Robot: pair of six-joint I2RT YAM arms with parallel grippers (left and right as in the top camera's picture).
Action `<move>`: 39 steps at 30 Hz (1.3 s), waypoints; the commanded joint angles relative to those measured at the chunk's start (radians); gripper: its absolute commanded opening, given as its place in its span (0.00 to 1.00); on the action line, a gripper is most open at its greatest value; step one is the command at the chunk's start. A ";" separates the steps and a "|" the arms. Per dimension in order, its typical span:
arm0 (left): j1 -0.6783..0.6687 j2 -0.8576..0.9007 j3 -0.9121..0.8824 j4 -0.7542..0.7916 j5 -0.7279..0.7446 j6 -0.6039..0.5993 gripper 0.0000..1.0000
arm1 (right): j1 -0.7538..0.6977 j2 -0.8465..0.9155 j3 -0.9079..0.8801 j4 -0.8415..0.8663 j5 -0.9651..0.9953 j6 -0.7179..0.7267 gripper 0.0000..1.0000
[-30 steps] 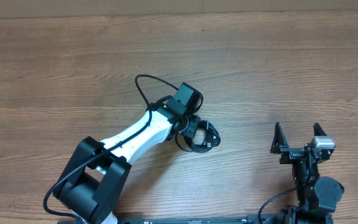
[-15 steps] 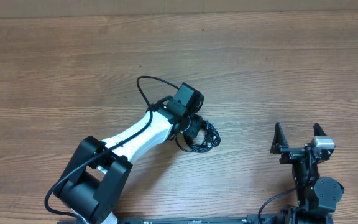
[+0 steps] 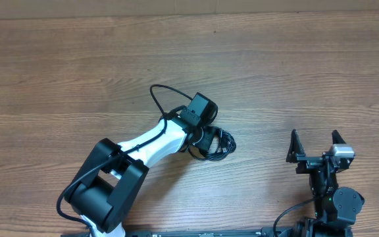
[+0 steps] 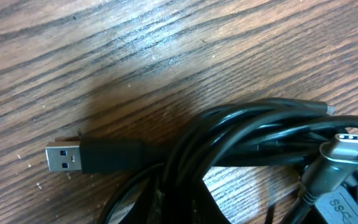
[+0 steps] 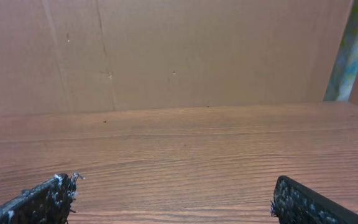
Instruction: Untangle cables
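The cables (image 3: pixel 222 145) lie as a small black coiled bundle on the wooden table right of centre. My left gripper (image 3: pixel 206 137) is down on the bundle's left side. In the left wrist view the cables (image 4: pixel 247 134) fill the lower right, with a silver USB-A plug (image 4: pixel 64 157) sticking out at the left and a grey USB-C plug (image 4: pixel 344 149) at the right. The left fingers (image 4: pixel 191 208) appear as a dark mass closed on strands at the bottom middle. My right gripper (image 3: pixel 314 146) is open and empty at the front right, far from the bundle, and its fingertips (image 5: pixel 173 202) frame bare wood.
The left arm's own thicker black wire (image 3: pixel 162 95) loops up behind its wrist. A cardboard wall (image 5: pixel 166 56) stands along the table's far edge. Bare wood (image 3: pixel 295 72) spreads out around the bundle.
The left arm has shifted slightly right and forward, and the cable bundle has nudged a little to the right with it. The right arm has not moved.
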 commanded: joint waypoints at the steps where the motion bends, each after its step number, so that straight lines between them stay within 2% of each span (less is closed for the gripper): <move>1: -0.001 0.016 0.029 -0.049 -0.029 -0.006 0.04 | -0.003 -0.006 -0.011 0.005 0.010 0.004 1.00; 6: 0.003 -0.054 0.166 -0.196 -0.032 -0.032 0.04 | -0.003 -0.006 -0.011 0.005 0.010 0.004 1.00; 11: 0.003 -0.103 0.277 -0.323 -0.038 -0.167 0.04 | -0.003 -0.006 -0.011 0.005 0.010 0.004 1.00; 15: 0.007 -0.113 0.284 -0.335 -0.039 -0.254 0.04 | -0.003 -0.006 -0.011 0.005 0.010 0.004 1.00; 18: 0.028 -0.113 0.284 -0.391 -0.063 -0.435 0.04 | -0.003 -0.006 -0.011 0.005 0.010 0.004 1.00; 20: 0.042 -0.113 0.284 -0.417 -0.064 -0.477 0.04 | -0.003 -0.006 -0.011 0.005 0.010 0.004 1.00; 39: 0.061 -0.113 0.284 -0.452 -0.063 -0.491 0.04 | -0.003 -0.006 -0.011 0.005 0.010 0.004 1.00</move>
